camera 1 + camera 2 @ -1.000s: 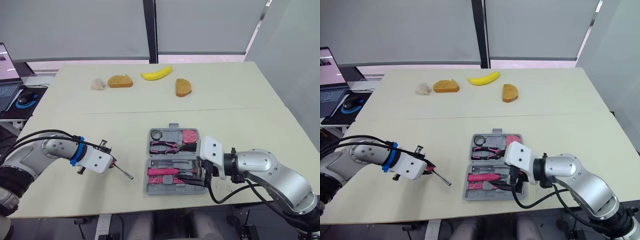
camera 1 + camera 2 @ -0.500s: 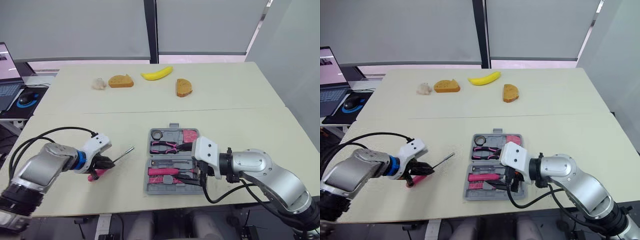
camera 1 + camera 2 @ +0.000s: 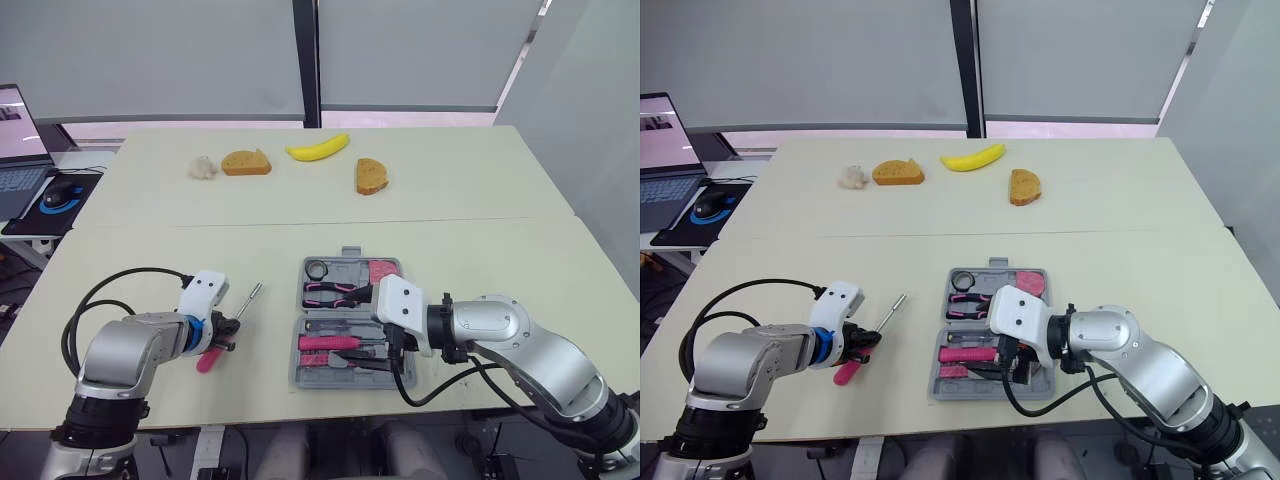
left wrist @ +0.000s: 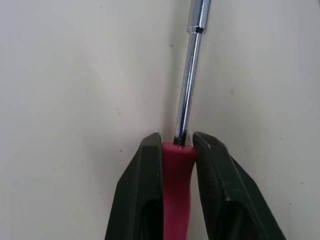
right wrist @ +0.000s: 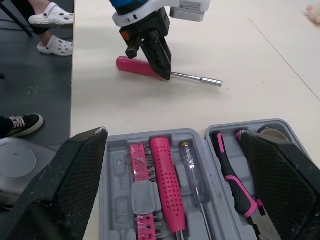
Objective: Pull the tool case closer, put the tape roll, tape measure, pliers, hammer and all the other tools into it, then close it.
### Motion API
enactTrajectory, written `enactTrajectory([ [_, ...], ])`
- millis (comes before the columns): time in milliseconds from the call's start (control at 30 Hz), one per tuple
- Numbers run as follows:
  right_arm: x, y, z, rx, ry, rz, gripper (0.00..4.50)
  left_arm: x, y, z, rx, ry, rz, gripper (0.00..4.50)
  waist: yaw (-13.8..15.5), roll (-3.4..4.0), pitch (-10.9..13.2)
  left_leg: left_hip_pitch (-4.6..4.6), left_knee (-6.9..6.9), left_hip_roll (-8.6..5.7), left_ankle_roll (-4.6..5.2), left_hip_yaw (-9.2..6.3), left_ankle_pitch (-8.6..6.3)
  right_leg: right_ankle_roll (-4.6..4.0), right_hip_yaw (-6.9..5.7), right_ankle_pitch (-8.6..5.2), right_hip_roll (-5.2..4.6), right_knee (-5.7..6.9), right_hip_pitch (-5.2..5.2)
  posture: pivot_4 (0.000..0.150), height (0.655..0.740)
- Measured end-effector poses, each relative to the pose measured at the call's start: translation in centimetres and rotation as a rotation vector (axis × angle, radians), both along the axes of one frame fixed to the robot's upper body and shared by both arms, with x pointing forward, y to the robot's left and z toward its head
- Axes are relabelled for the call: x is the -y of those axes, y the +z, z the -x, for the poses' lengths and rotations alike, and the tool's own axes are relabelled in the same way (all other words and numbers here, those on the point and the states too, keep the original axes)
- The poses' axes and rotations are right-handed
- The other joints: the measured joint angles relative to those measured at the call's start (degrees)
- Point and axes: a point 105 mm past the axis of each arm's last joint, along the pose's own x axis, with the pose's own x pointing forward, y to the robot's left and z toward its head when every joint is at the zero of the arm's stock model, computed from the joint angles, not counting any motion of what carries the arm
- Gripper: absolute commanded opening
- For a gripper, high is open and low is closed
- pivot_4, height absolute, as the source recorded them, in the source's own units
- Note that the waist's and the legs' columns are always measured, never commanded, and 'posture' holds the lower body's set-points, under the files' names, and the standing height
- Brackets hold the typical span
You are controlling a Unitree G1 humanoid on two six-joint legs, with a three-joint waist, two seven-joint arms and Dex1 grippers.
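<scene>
Left gripper [image 4: 176, 140] has swung round since a second ago. The pink-handled screwdriver with chrome shaft [image 3: 208, 358] clamped in it now points to the far right, not the near right, and lies low on the beige table [image 3: 450, 200]. Right gripper [image 5: 172, 134] has slid left and is spread wide over the open grey plastic tool case [image 3: 298, 345]. The screwdriver is still outside, left of the case, probably being lined up for its slot. Pink-handled pliers [image 3: 335, 292], pink hammer [image 3: 325, 342], small tape roll [image 3: 316, 269] and pink tape measure [image 3: 380, 271] are already inside. No readable brand, label or writing.

Grey tool case [image 3: 297, 365]; pink-handled screwdriver [image 4: 186, 100], silver shaft; yellow banana [image 3: 317, 148]; cream table [image 3: 450, 200].
</scene>
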Motion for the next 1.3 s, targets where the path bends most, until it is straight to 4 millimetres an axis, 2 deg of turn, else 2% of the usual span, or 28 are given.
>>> enactTrajectory([
  [67,0.0,0.0,0.1,-0.002,0.007,0.002,4.50,0.1,-0.2,-0.1,0.016,0.004,-0.001,1.28,0.08,0.11,-0.08,0.00,0.00,-0.01,-0.01,0.01,0.01,0.00,0.01,0.00,-0.01,0.00,0.00,0.150,0.7400],
  [100,-0.1,0.1,0.0,0.001,0.011,0.003,4.50,0.2,-0.4,0.0,0.022,0.003,0.000,1.49,0.09,0.13,-0.10,0.00,0.00,-0.01,-0.01,0.01,0.01,0.00,0.01,0.00,-0.01,0.00,0.01,0.150,0.7400],
  [233,0.0,0.1,0.0,0.000,0.009,0.006,4.50,0.1,-0.5,0.6,0.049,-0.026,0.008,2.80,0.07,0.14,-0.15,0.02,-0.02,0.01,-0.03,0.00,0.01,0.00,0.00,0.00,-0.01,-0.02,0.00,0.150,0.7400],
  [400,0.2,-0.3,0.1,-0.020,-0.005,0.013,4.50,-2.3,0.5,2.3,0.059,-0.043,-0.022,4.41,-0.07,0.15,-0.16,0.03,-0.11,0.03,-0.05,-0.01,0.02,-0.06,0.00,-0.03,0.00,-0.03,-0.03,0.150,0.7400],
  [500,0.2,-0.5,0.1,-0.026,-0.008,0.011,4.50,-3.2,1.9,2.5,0.125,-0.095,-0.028,4.46,0.05,0.16,-0.16,0.02,-0.12,0.02,-0.06,0.01,0.03,-0.06,0.02,-0.03,-0.02,-0.11,-0.01,0.150,0.7400],
  [600,0.1,-0.4,0.2,-0.025,-0.007,0.004,4.50,-2.7,2.9,2.6,0.222,-0.257,0.004,4.46,0.25,0.23,-0.19,0.02,-0.14,0.02,-0.07,0.03,0.03,-0.08,0.01,-0.02,-0.06,-0.25,0.00,0.150,0.7400],
  [667,-0.2,-0.3,0.2,-0.017,-0.007,-0.010,4.50,-2.2,3.2,2.3,0.298,-0.333,0.093,4.46,0.46,0.30,-0.23,0.02,-0.17,0.05,-0.07,0.02,0.03,-0.10,-0.05,-0.01,-0.06,-0.34,0.00,0.150,0.7400],
  [767,-0.4,-0.3,0.1,-0.001,-0.008,-0.013,4.50,-2.6,2.8,2.2,0.349,-0.387,0.124,4.46,0.54,0.30,-0.24,0.02,-0.18,0.05,-0.06,0.02,0.02,-0.11,-0.05,0.00,-0.06,-0.39,0.03,0.150,0.7400],
  [900,-0.4,-0.4,-0.1,0.008,-0.012,-0.005,4.50,-3.6,1.0,1.9,0.344,-0.350,0.096,4.46,0.53,0.30,-0.24,0.02,-0.18,0.04,-0.05,0.01,0.02,-0.11,-0.06,0.00,-0.05,-0.38,0.02,0.150,0.7400],
  [1067,-0.4,-0.4,-0.2,0.021,-0.010,-0.006,4.50,-3.1,-0.7,2.0,0.312,-0.346,0.115,4.46,0.51,0.29,-0.24,0.02,-0.18,0.04,-0.05,0.00,0.02,-0.10,-0.06,0.00,-0.04,-0.34,0.02,0.150,0.7400],
  [1300,-0.6,-0.5,0.0,0.025,-0.003,0.000,4.50,-2.5,-1.9,1.1,0.314,-0.340,0.101,4.46,0.49,0.28,-0.25,0.02,-0.17,0.04,-0.05,0.01,0.02,-0.10,-0.06,0.01,-0.04,-0.32,0.03,0.150,0.7400],
])
